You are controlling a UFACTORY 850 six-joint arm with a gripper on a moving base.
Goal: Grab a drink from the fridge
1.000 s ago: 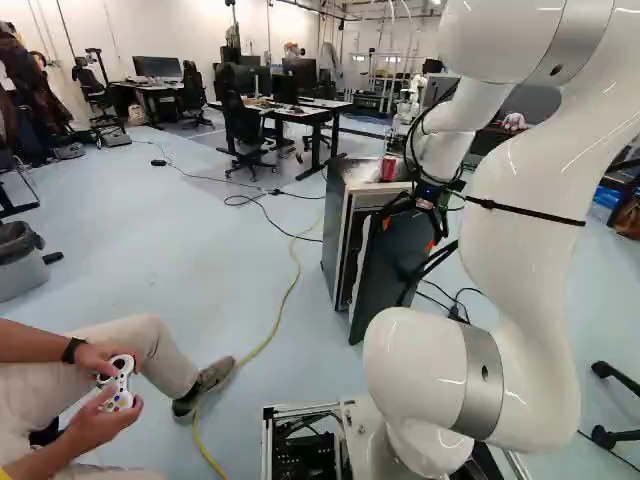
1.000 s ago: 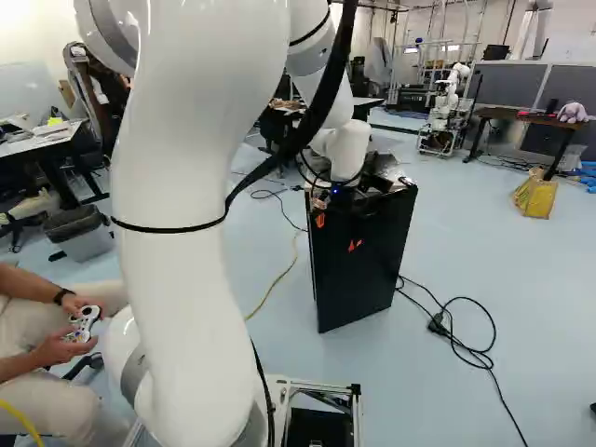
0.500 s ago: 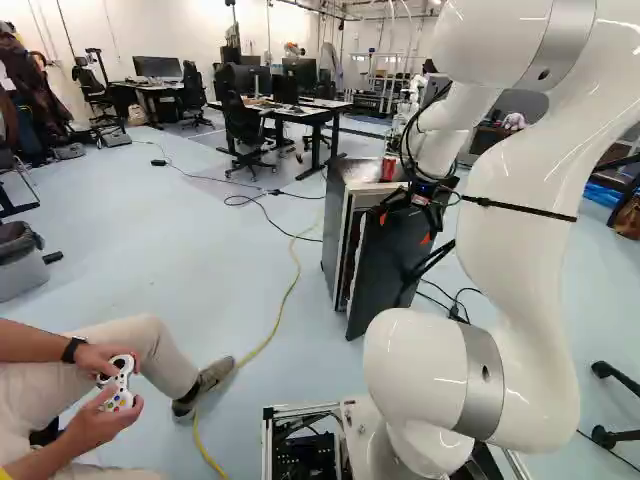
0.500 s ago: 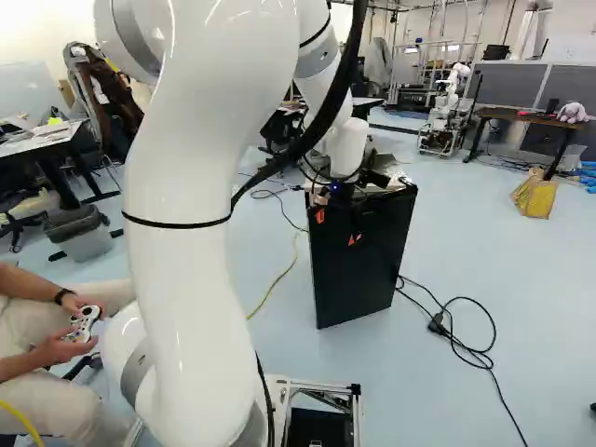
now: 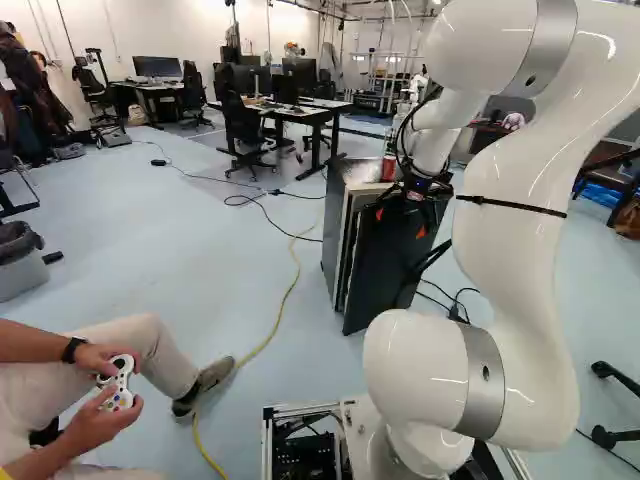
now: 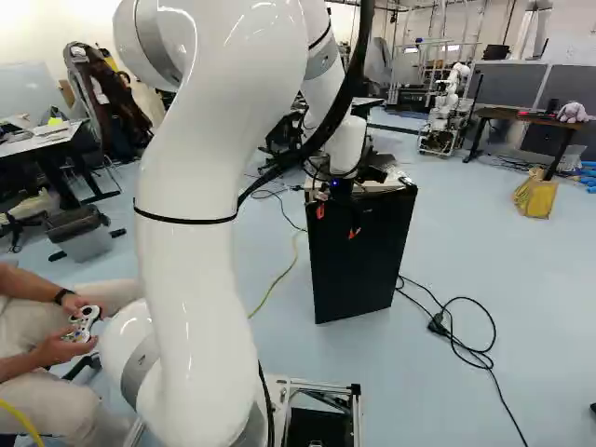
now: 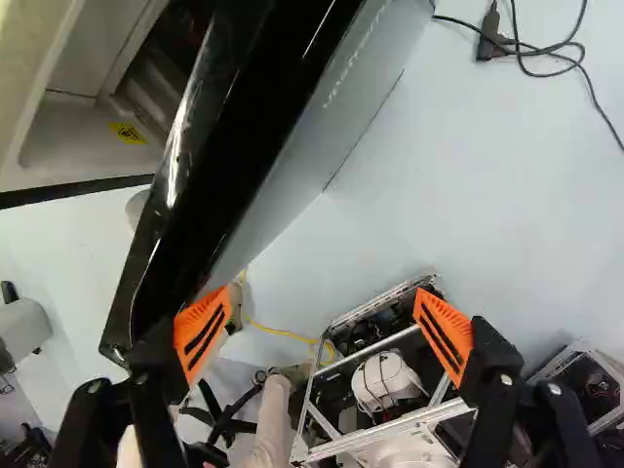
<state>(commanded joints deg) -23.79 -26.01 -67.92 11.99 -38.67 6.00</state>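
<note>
The gripper is at the upper part of the black fridge door, seen in the left base view. The door stands ajar from the fridge cabinet. In the wrist view the gripper has its fingers wide apart with nothing gripped. One orange pad is right by the door's free edge; whether they touch I cannot tell. The other stands out over the floor. Past the edge, part of the pale fridge interior shows; no drink is visible inside. A red can stands on the fridge top.
A seated person holding a controller is at the left of the left base view. Black cables lie on the floor beside the fridge. A yellow cable crosses the floor. Another robot stands far behind, near a desk.
The gripper has shifted left in the left base view, along the door's upper part. The door has swung slightly toward the cabinet, narrowing its opening. The base has stayed put.
</note>
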